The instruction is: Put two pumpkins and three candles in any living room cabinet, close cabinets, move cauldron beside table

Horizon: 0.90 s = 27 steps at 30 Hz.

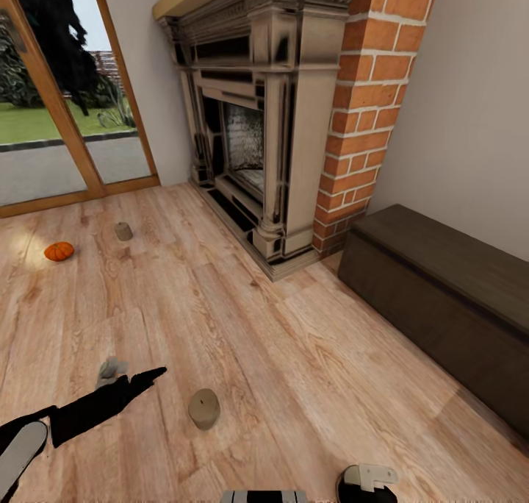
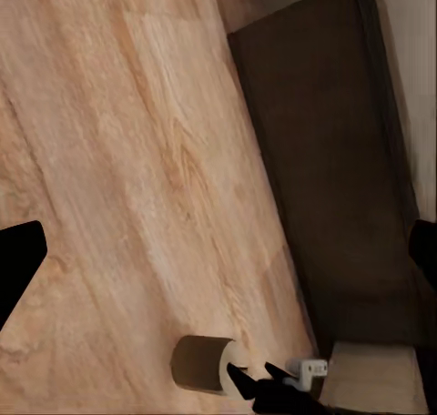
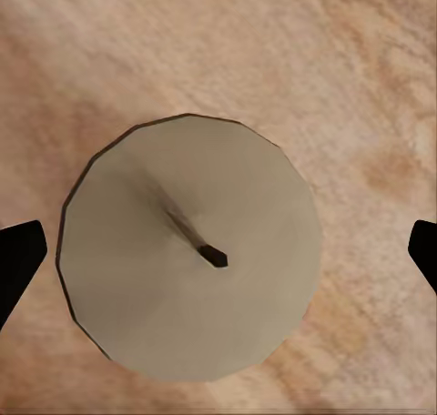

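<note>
Your right gripper [image 3: 218,251] is hanging right above a squat grey-brown cylinder candle [image 3: 193,251] with a dark wick, and its two black fingertips [image 3: 16,265] sit wide apart on either side of it, not touching, so that claw is released. From the head camera another candle [image 1: 204,408] stands upright on the light wooden plank floor [image 1: 294,370], close in front of you.

Your left gripper [image 1: 150,375] stretches out low over the floor as a black pointed shape; in its wrist camera the dark tips [image 2: 18,260] sit at opposite edges of the frame, so it looks open with nothing in it.

Further off near the glass door [image 1: 51,98] you've got a small ribbed orange pumpkin [image 1: 59,251] and a third grey-brown candle [image 1: 123,231], both on the floor, a little apart. The long low dark-brown wooden cabinet [image 1: 441,297] sits against the wall to your right, beside the brick-sided stone fireplace [image 1: 272,120], and its front looks closed.
</note>
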Available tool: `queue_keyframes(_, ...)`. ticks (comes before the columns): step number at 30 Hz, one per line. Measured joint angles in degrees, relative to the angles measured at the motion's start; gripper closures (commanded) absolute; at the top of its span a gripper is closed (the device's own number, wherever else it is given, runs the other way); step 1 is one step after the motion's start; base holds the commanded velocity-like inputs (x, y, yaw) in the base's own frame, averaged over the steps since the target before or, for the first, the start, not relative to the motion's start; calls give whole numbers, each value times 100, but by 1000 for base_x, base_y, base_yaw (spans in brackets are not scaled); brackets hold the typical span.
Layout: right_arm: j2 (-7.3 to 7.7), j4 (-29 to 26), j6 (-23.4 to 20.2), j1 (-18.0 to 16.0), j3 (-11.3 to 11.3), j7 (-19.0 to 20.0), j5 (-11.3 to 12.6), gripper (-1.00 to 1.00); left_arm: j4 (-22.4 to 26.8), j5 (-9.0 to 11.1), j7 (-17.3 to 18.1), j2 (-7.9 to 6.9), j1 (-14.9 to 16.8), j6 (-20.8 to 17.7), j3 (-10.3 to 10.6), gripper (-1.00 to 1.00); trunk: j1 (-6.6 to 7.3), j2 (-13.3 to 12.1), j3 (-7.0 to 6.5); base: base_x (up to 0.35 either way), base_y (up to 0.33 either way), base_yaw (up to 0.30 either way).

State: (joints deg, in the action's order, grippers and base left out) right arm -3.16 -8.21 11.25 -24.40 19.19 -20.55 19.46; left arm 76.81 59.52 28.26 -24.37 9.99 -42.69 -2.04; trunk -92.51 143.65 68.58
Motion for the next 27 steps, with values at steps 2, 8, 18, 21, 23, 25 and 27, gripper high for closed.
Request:
queue_keyframes(2,0,0,1,0,4,0,-1,-100,342,62,95,-13,2,-474,-625,-100,-5,3,44,0,0,0)
queue_keyframes(8,0,-7,4,0,16,0,-8,-100,709,143,395,78,0,-1234,-1415,-100,-18,10,156,0,0,0)
queue_keyframes(18,0,-9,35,0,19,126,-9,-100,844,133,540,266,0,-1313,-1502,-100,-18,10,156,0,0,0)
queue_keyframes(21,3,-9,38,0,18,246,-9,-100,845,133,542,272,0,-1312,-1504,-100,-18,10,156,0,0,0)
queue_keyframes(23,1,-9,41,0,18,278,-8,-100,846,133,543,274,0,-1311,-1504,-100,-18,10,156,0,0,0)
queue_keyframes(25,5,-9,44,0,18,289,-8,-100,846,133,543,274,0,-1311,-1504,-100,-18,10,156,0,0,0)
queue_keyframes(27,7,-9,46,0,18,295,-8,-100,842,133,543,274,0,-1311,-1504,-100,-18,10,156,0,0,0)
